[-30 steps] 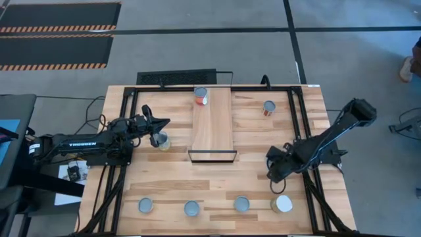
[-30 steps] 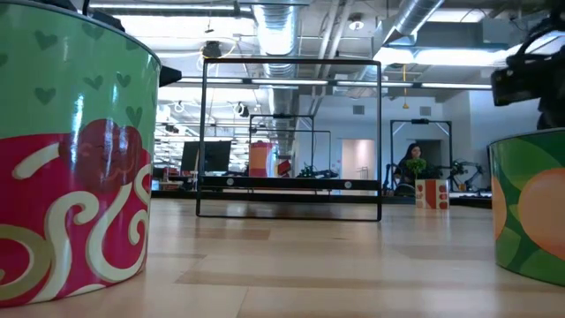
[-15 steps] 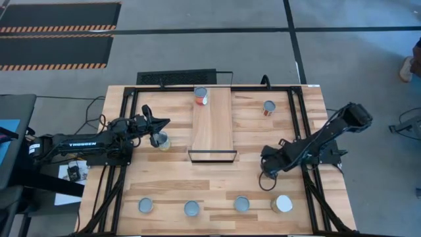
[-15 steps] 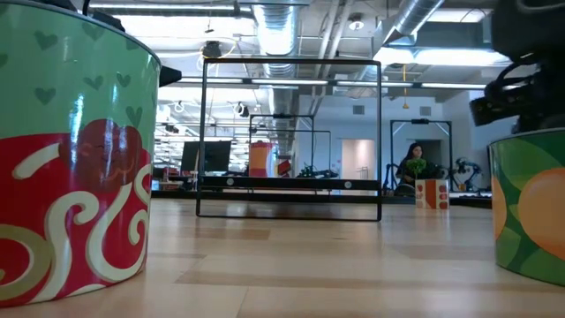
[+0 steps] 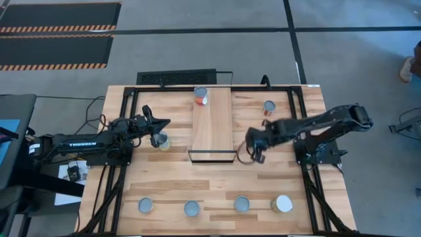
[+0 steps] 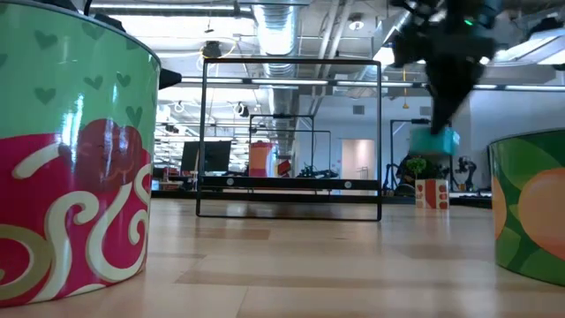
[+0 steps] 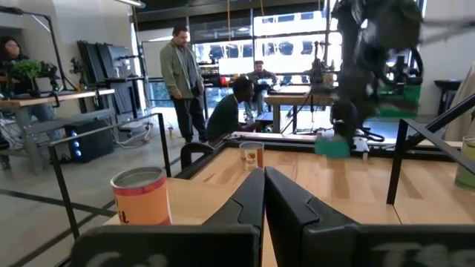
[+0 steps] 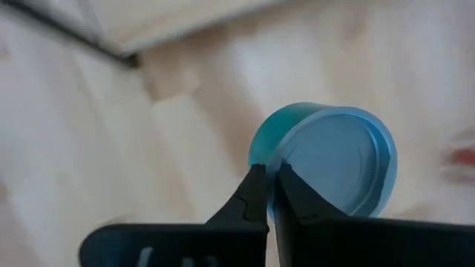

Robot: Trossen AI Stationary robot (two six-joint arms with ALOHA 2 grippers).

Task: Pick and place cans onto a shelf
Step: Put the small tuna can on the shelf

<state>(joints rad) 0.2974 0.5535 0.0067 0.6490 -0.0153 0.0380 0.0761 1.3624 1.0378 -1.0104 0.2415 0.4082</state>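
My right gripper is shut on a teal can with a silver-blue top, in the air just right of the shelf's near end. The can also shows in the low view. The shelf, a light-wood plank on a black frame, carries a red can at its far end. My left gripper is shut and empty, left of the shelf beside a yellow-green can that stands on the table. My right gripper pinches the teal can at the edge of its top rim between its two fingertips. The fingers come from above. The can hangs below them, a little tilted and clear of the table.
Three silver-topped cans and a white-lidded one stand in a row along the near edge. Another can stands at the far right. People are in the room beyond the table.
My right gripper has swung from the near right of the table toward the left and far side, up to the shelf's near end. The teal can now hangs below it, clear of the table. My left arm has kept still.
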